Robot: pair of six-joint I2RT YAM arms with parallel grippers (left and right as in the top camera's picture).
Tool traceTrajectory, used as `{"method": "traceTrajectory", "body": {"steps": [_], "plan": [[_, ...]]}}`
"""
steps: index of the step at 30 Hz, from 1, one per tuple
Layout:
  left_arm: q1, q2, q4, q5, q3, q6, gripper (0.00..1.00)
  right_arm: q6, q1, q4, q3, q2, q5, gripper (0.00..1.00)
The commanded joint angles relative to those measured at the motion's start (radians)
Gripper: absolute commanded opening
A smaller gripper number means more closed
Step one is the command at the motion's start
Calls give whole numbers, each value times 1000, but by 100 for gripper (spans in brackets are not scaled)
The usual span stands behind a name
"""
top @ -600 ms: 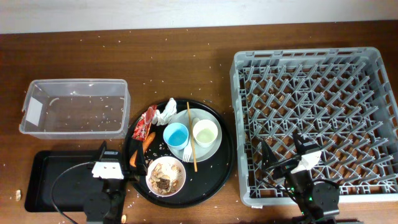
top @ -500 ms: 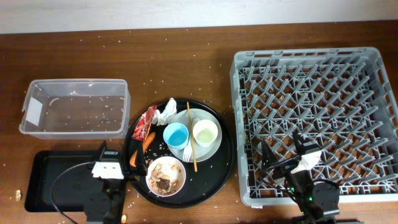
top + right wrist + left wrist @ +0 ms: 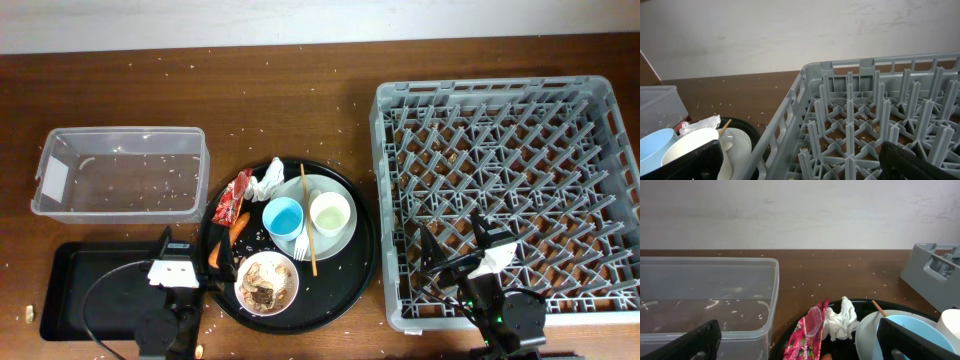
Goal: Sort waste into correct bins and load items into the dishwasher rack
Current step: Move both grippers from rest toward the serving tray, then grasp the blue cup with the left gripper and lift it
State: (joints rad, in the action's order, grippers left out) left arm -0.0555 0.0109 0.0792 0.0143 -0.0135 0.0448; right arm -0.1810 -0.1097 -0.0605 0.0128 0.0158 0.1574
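Note:
A pale plate [image 3: 338,243] on the round black tray holds a light blue cup [image 3: 283,217], a whitish cup [image 3: 330,213], a fork [image 3: 300,246] and a chopstick [image 3: 307,235]. A white bowl [image 3: 267,283] holds brownish scraps. A red wrapper [image 3: 234,197], white tissue [image 3: 268,178] and carrot piece [image 3: 238,226] lie on the tray's left side. My left gripper [image 3: 175,262] is open and empty, between the shallow black tray [image 3: 90,290] and the round tray. My right gripper [image 3: 455,242] is open and empty over the front left of the grey rack [image 3: 510,150]. The clear tub [image 3: 120,172] stands at the left.
The round black tray [image 3: 360,285] sits between the bins and the rack. Rice grains are scattered over the wooden table [image 3: 300,100], in the tub and in the rack. The left wrist view shows the wrapper [image 3: 807,335] and tissue [image 3: 842,320] close ahead.

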Motion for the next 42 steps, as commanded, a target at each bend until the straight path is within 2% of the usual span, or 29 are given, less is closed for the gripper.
{"method": "traceTrajectory", "body": {"steps": [1,8,11,12,14,16,17,19,20,22,23,24,27,28,29,30,32,33,34,37,39,41,42], "plan": [[6,-5,3,5,4,-16,99,-4,5,-3,-7,-8,-5,99],[6,-5,0,29,4,-15,99,-8,5,5,-7,-8,-2,99],[6,-5,-68,193,-30,-9,99,-112,5,56,38,-8,289,99],[6,5,-16,215,-103,37,99,-164,5,-4,106,-8,307,99],[6,65,119,224,-253,108,99,-167,5,-175,275,5,306,99],[6,252,322,241,-522,135,99,-167,6,-447,534,108,301,99],[6,402,454,254,-680,135,99,-168,6,-568,645,183,293,99],[6,682,698,269,-938,134,99,-165,5,-838,892,400,249,99],[6,787,793,272,-1033,134,99,-135,5,-912,967,473,246,99],[6,982,953,270,-1211,133,99,-44,5,-1012,1110,623,246,99],[6,1092,1023,272,-1299,137,99,-43,5,-1033,1180,715,280,99],[6,1167,1057,341,-1342,145,99,-40,5,-1027,1206,769,284,99],[4,1312,1091,365,-1350,143,99,-65,-32,-1031,1234,916,336,99],[-24,1355,1102,362,-1350,108,79,-98,-95,-1070,1234,974,253,99],[-66,1386,1104,323,-1349,95,71,-136,-143,-1094,1234,1017,175,99],[-103,1408,1104,262,-1349,96,65,-153,-165,-1104,1234,1041,146,99],[-225,1500,1099,47,-1349,125,61,-165,-200,-1103,1234,1080,145,99],[-259,1550,1073,4,-1349,127,59,-165,-201,-1104,1234,1081,144,99],[-278,1603,1042,4,-1349,127,51,-165,-201,-1104,1234,1080,145,99],[-282,1762,1002,5,-1349,130,43,-165,-201,-1162,1234,1079,144,99],[-282,1823,998,5,-1349,130,26,-164,-201,-1176,1234,1079,144,99],[-282,1834,990,6,-1350,130,0,-165,-201,-1178,1234,1079,144,99],[-282,1827,1003,8,-1358,130,1,-165,-201,-1179,1234,1079,144,99]]}}
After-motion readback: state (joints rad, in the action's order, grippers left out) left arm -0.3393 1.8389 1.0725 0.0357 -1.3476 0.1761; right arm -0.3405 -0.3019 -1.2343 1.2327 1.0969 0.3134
